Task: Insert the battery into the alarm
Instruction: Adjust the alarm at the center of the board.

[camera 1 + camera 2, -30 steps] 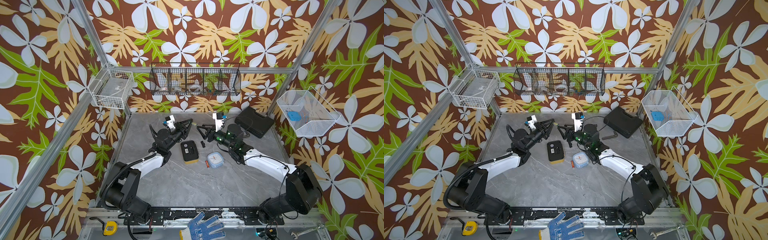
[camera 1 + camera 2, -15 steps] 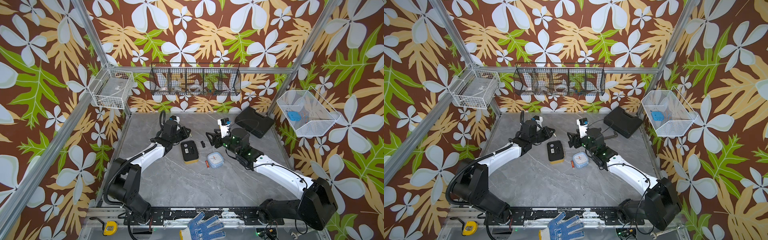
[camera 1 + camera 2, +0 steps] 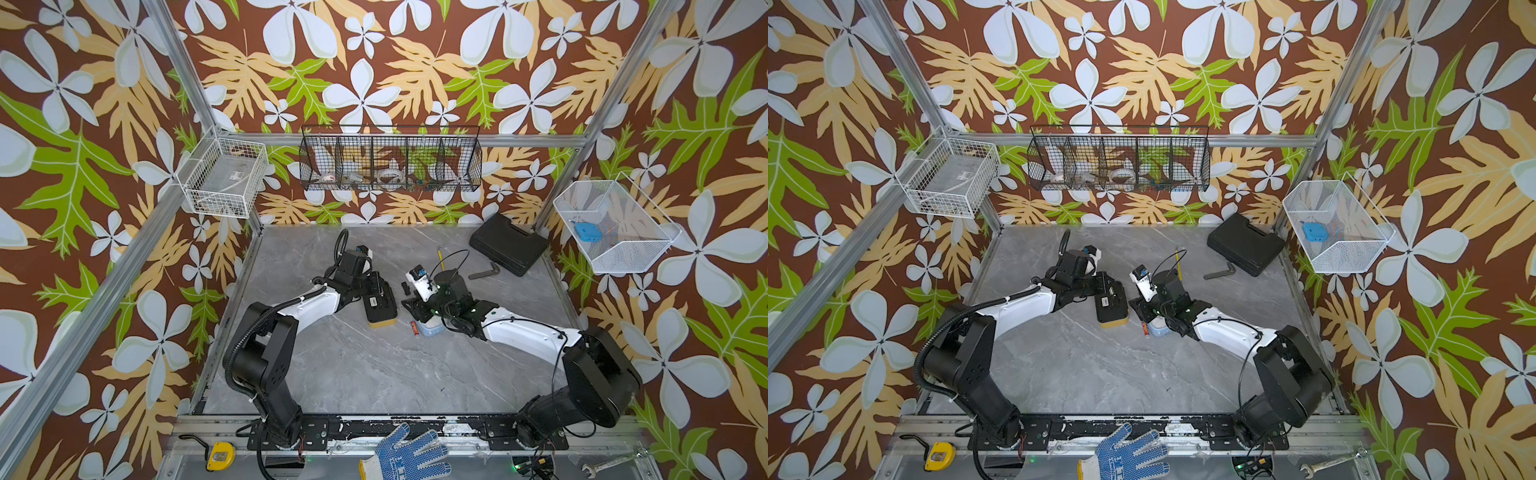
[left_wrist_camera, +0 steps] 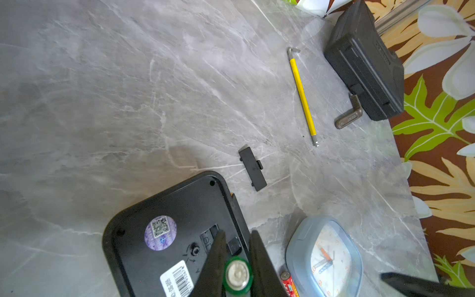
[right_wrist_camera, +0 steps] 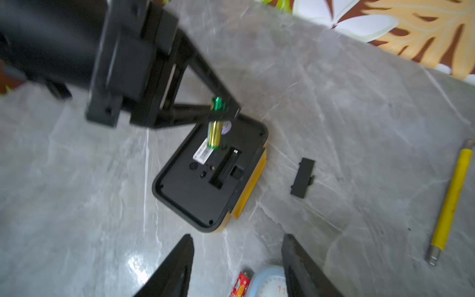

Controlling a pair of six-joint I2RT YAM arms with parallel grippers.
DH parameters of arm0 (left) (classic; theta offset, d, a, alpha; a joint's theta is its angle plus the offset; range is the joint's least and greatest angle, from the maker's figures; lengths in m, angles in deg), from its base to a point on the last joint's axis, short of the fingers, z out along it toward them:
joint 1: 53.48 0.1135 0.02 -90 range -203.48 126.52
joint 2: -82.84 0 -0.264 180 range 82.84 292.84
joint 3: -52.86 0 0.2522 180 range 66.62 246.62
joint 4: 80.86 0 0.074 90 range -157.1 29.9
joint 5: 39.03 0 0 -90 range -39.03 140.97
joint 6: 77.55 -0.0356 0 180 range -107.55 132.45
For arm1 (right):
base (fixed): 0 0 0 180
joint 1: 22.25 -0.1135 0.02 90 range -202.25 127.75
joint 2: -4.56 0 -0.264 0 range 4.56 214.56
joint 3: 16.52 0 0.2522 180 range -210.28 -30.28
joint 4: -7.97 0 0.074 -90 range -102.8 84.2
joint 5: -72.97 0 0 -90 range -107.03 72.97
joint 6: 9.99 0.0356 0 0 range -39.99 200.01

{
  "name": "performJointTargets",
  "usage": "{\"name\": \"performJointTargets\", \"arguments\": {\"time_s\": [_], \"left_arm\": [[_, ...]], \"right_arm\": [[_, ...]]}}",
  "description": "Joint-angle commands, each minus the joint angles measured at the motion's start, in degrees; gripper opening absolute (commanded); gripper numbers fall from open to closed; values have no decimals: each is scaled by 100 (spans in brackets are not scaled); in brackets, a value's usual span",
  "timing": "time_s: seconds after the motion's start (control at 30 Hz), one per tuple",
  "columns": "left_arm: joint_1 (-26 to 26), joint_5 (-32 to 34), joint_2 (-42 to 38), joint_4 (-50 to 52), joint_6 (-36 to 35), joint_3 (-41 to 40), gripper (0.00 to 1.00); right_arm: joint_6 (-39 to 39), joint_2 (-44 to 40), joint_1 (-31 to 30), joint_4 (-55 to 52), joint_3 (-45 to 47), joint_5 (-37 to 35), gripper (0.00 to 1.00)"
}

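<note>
Pinching battery [image 4: 237, 274] end-on, left claw [image 4: 237, 237] hides its length; alarm [image 4: 133, 257] cropped.

QR-code sticker [image 4: 160, 233] and barcode label [image 4: 178, 281] on alarm [image 4: 133, 246] back, lettering illegible

the alarm [image 3: 380, 307] is lying on the table [image 3: 353, 374], its cover [image 4: 252, 168] sitting at its two o'clock, a clock [image 4: 325, 257] at four o'clock, a spare battery [image 4: 289, 282] lying between alarm and clock.

The battery [image 5: 214, 133] is green and gold, the alarm [image 5: 187, 195] black and yellow, the table [image 5: 334, 102] grey-marbled.
</note>
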Motion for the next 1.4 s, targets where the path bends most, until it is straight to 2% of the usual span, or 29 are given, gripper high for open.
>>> {"name": "performJointTargets", "arguments": {"time_s": [0.0, 0.27, 0.5, 0.83, 1.1, 1.37], "left_arm": [[3, -93, -2, 9, -224, 32, 8], [3, 39, -69, 212, -468, 79, 8], [3, -22, -7, 125, -515, 36, 8], [3, -49, 68, 145, -725, 77, 7], [3, 34, 46, 127, -1077, -57, 7], [-21, 397, -94, -100, -1148, -466, 7]], "right_arm": [[-1062, 312, -170, -216, -118, -347, 59], [-1054, 992, -232, 105, -455, -1309, 55], [-1309, 1362, -242, 96, -583, -1340, 52], [-1364, 1675, -559, 214, -746, -1121, 49], [-1097, 1530, -634, 310, -645, -1166, 48], [-637, 581, -614, 977, 165, -1479, 49]]}}
